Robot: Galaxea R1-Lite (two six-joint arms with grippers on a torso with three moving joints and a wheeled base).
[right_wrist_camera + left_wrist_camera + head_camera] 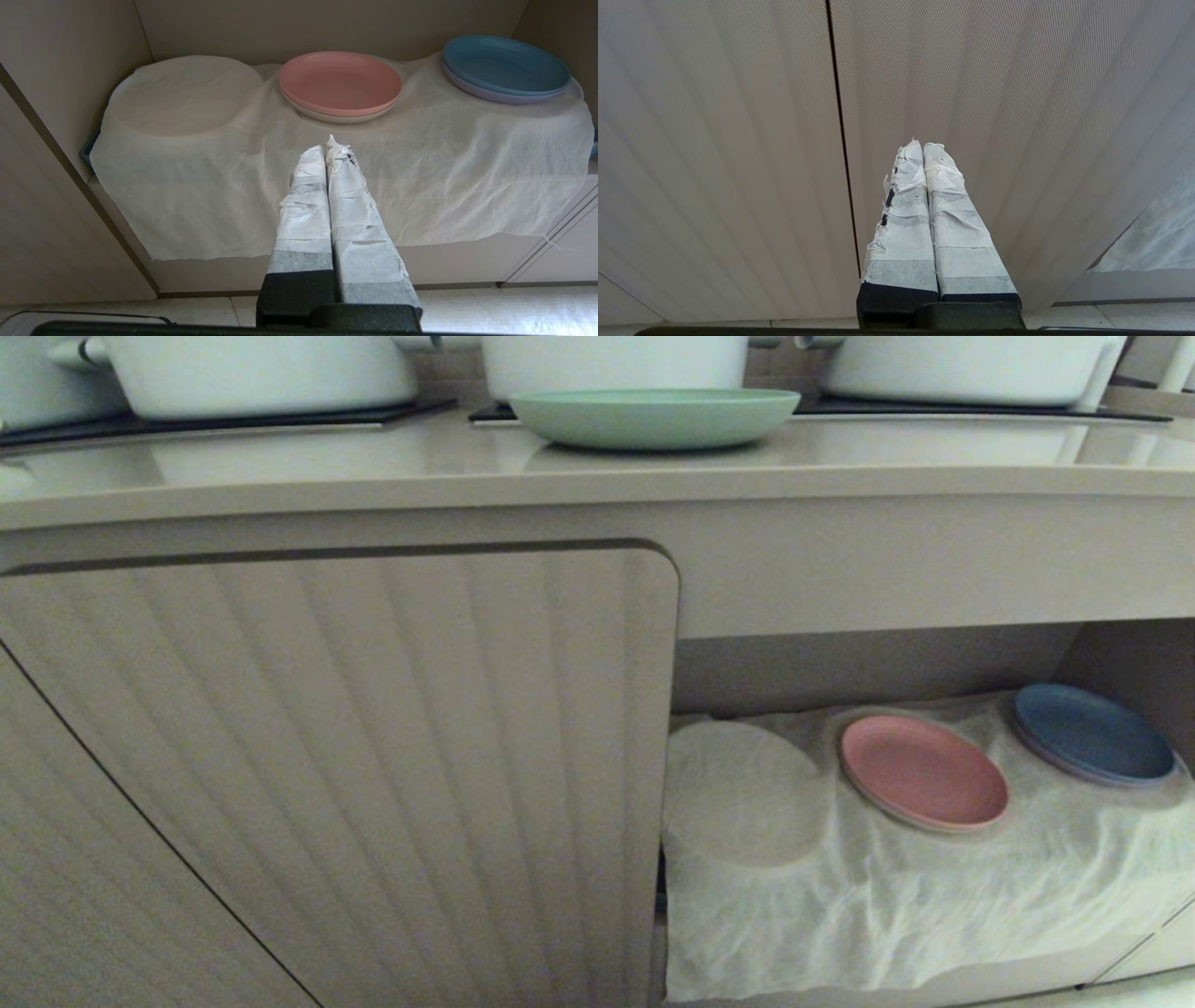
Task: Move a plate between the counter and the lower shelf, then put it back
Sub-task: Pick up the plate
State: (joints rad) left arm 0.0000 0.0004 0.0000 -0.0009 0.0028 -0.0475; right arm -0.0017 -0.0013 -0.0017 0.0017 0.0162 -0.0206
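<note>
The plate (655,416) sits on the counter (392,467); the shelf (934,896) awaits it. My left gripper (923,148) and right gripper (327,145) are closed, empty; nothing looks begun.

- From the head we looked down, close, at the surface (373,476) edge and the lower shelf (934,896).
- Our left wrist camera faced the ribbed cabinet door (1017,116), very near.
- Our right wrist camera faced the shelf; both it and the head view showed the pink plate (340,83).
</note>
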